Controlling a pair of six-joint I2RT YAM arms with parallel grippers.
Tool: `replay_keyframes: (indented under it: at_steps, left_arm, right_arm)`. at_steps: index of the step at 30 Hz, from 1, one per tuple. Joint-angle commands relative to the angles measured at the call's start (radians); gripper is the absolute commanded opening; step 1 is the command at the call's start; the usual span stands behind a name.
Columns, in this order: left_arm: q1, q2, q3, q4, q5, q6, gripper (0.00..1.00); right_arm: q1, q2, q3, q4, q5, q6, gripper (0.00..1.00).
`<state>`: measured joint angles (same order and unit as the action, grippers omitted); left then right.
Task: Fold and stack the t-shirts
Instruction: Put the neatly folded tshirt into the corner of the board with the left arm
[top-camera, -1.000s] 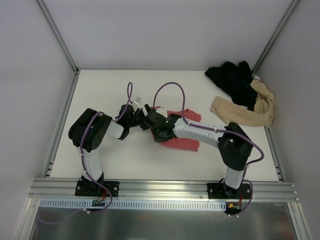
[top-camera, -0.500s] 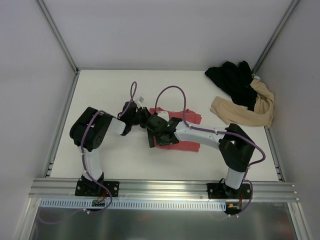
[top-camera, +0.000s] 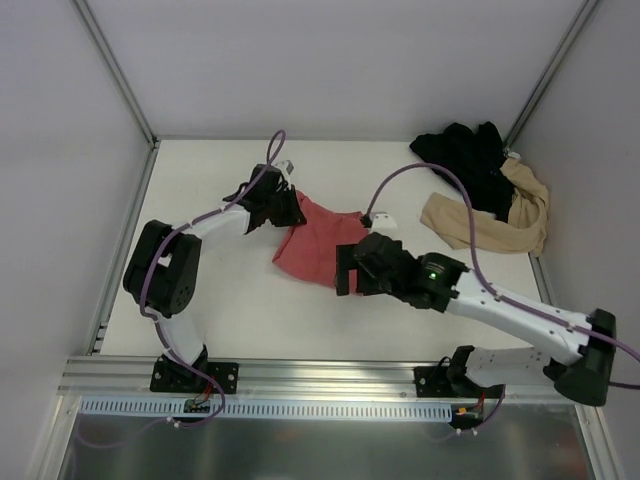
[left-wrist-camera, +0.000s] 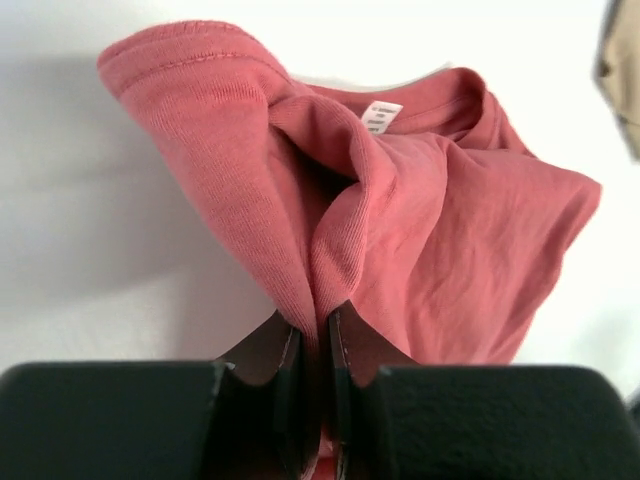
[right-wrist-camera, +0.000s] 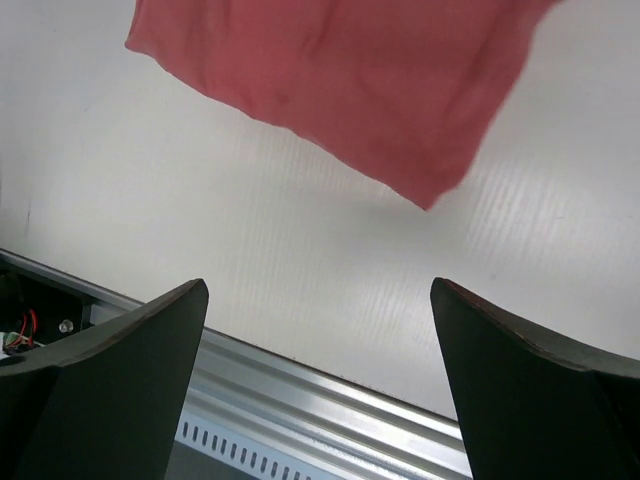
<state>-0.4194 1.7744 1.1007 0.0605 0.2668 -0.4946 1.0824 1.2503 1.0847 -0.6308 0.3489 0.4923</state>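
The coral-red t-shirt (top-camera: 318, 245) lies bunched in the middle of the table, collar end toward the left arm. My left gripper (top-camera: 290, 208) is shut on a fold of it near the collar (left-wrist-camera: 318, 300); a white label (left-wrist-camera: 381, 114) shows inside the neck. My right gripper (top-camera: 347, 270) stands open at the shirt's near right edge, nothing between its fingers (right-wrist-camera: 120, 360); the shirt's hem (right-wrist-camera: 340, 80) lies beyond them. A black t-shirt (top-camera: 468, 160) and a beige t-shirt (top-camera: 490, 220) lie heaped at the back right.
The metal rail (top-camera: 330, 380) runs along the table's near edge, close below my right gripper (right-wrist-camera: 320, 300). Frame posts (top-camera: 115, 70) rise at the back corners. White walls enclose the table.
The left gripper shut on the red shirt and pulled it back and left. The right gripper let go, opened wide and rose up and to the right.
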Motion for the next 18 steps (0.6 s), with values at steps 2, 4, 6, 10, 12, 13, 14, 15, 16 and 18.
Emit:
replay_keyframes:
  at_steps: [2,4,6,10,12,13,14,15,16,18]
  left_arm:
    - [0.001,0.065,0.129,-0.277,-0.149,0.149,0.0]
    - [0.014,0.106,0.175,-0.313,-0.173,0.159,0.0]
    - [0.027,0.132,0.209,-0.37,-0.201,0.162,0.0]
    - [0.054,0.212,0.333,-0.474,-0.268,0.188,0.0]
    - [0.065,0.241,0.391,-0.531,-0.331,0.208,0.0]
    - [0.071,0.247,0.409,-0.545,-0.345,0.214,0.0]
    - [0.083,0.253,0.424,-0.557,-0.359,0.224,0.0]
    - [0.093,0.261,0.451,-0.579,-0.385,0.234,0.0]
    - [0.1,0.267,0.467,-0.587,-0.396,0.24,0.0]
    - [0.123,0.286,0.519,-0.616,-0.428,0.249,0.0]
  right_arm:
    - [0.002,-0.235,-0.087,-0.112,0.11,0.006,0.99]
    - [0.002,-0.319,-0.109,-0.162,0.137,0.006,0.99]
    - [0.001,-0.432,-0.137,-0.197,0.142,0.002,1.0]
    - [-0.006,-0.514,-0.143,-0.277,0.145,-0.004,0.99]
    - [-0.006,-0.535,-0.15,-0.303,0.141,-0.008,1.0]
    - [-0.006,-0.546,-0.158,-0.3,0.137,-0.011,0.99]
    - [-0.006,-0.558,-0.169,-0.287,0.134,-0.012,0.99]
    - [-0.006,-0.578,-0.184,-0.284,0.13,-0.015,0.99]
    - [-0.006,-0.586,-0.189,-0.282,0.13,-0.018,0.99]
    - [-0.01,-0.594,-0.198,-0.283,0.131,-0.024,1.0]
